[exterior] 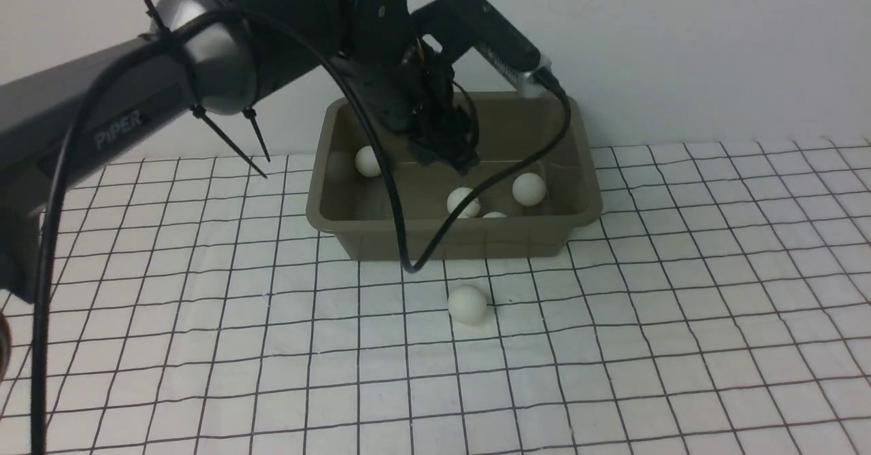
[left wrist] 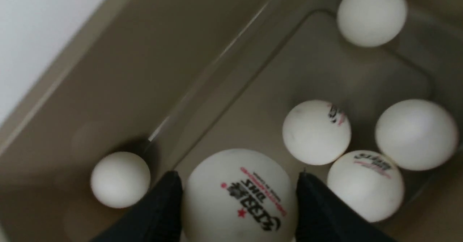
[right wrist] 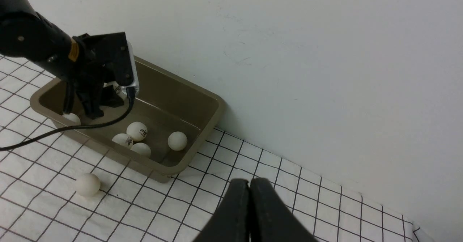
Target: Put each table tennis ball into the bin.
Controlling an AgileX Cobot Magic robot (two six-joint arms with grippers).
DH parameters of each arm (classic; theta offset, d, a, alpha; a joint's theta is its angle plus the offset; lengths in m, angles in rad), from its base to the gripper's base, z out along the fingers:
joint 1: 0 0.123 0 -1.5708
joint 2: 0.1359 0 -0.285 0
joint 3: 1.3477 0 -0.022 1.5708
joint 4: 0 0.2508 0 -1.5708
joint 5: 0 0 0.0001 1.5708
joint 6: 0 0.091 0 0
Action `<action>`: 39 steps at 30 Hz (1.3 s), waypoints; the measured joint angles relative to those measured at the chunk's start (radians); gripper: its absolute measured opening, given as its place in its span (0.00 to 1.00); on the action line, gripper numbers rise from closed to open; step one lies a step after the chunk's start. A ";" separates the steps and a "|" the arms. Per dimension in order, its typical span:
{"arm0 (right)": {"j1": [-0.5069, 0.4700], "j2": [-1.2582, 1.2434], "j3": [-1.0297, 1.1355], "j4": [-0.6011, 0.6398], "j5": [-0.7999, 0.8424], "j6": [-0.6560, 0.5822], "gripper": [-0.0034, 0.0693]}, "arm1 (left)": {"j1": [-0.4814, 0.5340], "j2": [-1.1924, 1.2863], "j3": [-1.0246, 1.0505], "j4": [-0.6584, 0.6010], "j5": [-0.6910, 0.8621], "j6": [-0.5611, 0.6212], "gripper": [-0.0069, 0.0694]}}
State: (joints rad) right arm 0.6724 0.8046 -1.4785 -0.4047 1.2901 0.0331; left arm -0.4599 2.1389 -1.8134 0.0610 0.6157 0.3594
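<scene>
From the front we cannot see what the left gripper (exterior: pixel 463 159) carries; its own wrist, the camera mount (exterior: pixel 490 33) and a looping black cable (exterior: pixel 401 237) stand before the fingers. Only the left wrist view settles it; there two dark fingertips (left wrist: pixel 162 198) press either side of a printed ball (left wrist: pixel 238 198), itself cut off at the frame's edge, held inside the bin (left wrist: pixel 126 72) over its floor. Five loose balls lie on that floor; one sits alone at the foot of a wall (left wrist: pixel 120 179), one in a corner (left wrist: pixel 371 14), and three crowd together (left wrist: pixel 316 132), though we cannot tell whether they touch. In the soft front view one of them shows only its crown (exterior: pixel 495 215) above the near wall, and the cable crosses another. A lone ball (exterior: pixel 467 303) rests on the checked cloth (exterior: pixel 680 305), near the bin's near wall but apart from it. The right gripper (right wrist: pixel 249 184) appears only in its own wrist view, cut off below the fingers; its jaws are pressed together with nothing between them, above the cloth and well apart from the bin; a white wall (exterior: pixel 680 47) rises behind.
</scene>
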 joint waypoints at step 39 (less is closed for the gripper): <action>0.000 0.000 0.000 0.057 0.000 0.022 0.02 | -0.157 -0.116 0.051 -0.218 0.549 -0.094 0.42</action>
State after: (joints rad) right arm 0.6724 0.8046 -1.4785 -0.3480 1.2901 0.0556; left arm -0.6168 2.0224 -1.7626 -0.1575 1.1645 0.2657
